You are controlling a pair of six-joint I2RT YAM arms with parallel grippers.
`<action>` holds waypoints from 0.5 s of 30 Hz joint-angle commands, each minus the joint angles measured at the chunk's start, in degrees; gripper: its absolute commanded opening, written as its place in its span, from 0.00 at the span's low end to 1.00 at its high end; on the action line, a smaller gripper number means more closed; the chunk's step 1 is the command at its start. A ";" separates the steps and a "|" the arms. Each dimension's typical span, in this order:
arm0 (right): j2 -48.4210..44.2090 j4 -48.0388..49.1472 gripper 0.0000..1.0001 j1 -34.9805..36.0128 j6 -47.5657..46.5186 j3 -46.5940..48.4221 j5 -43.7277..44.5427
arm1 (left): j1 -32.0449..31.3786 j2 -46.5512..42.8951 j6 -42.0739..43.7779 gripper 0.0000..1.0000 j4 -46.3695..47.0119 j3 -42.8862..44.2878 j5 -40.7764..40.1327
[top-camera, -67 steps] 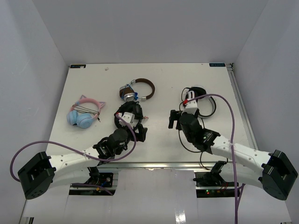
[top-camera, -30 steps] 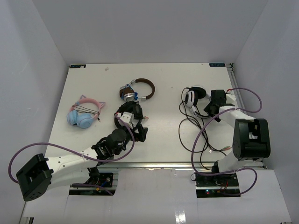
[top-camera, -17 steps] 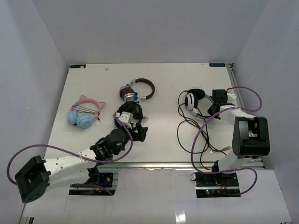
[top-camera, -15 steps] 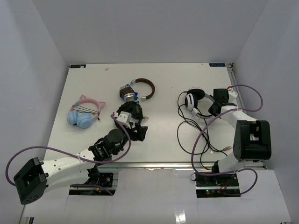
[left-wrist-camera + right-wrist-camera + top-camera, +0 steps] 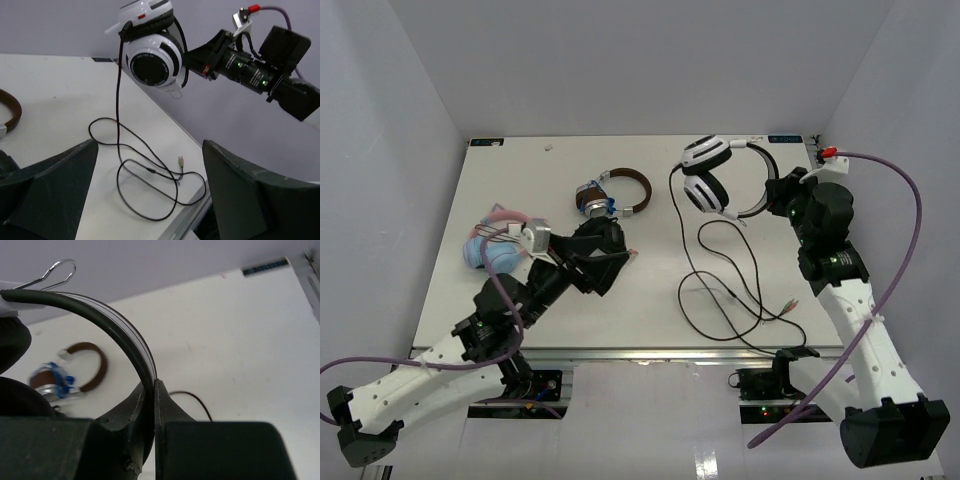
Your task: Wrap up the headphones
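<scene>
Four pairs of headphones are counted, namely a white pair (image 5: 710, 180), a brown-banded pair (image 5: 617, 191), a pink-and-blue pair (image 5: 492, 248) and a black pair (image 5: 607, 230), besides one black cable (image 5: 119, 100), one table (image 5: 520, 170) and two arms (left arm (image 5: 420, 365), right arm (image 5: 860, 320)).

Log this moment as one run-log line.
right gripper: shut on headband | headphones: held above table | cable: hangs down, loose loops on table | left gripper: open, empty

White headphones (image 5: 708, 192) with black pads, aloft and tilted, thin black cable (image 5: 118, 100) in loose loops below.
</scene>
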 commanded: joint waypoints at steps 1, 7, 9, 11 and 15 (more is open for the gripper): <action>-10.42 18.79 0.08 0.69 3.35 -3.92 -19.92 | -0.09 -2.85 2.06 0.96 -11.85 13.92 4.72; -17.70 29.30 0.08 0.79 14.60 -6.14 -32.52 | -0.09 -5.02 5.10 0.95 -15.11 21.91 10.43; -18.69 32.43 0.08 0.79 18.53 -6.14 -36.61 | -0.09 -4.68 5.55 0.95 -14.59 23.44 13.04; -19.66 34.83 0.08 0.79 23.01 -6.05 -39.28 | -0.09 -3.87 5.90 0.93 -14.09 24.56 16.47; -22.41 37.22 0.08 0.79 28.31 -5.85 -41.92 | -0.09 0.34 6.15 0.88 -8.17 23.63 22.21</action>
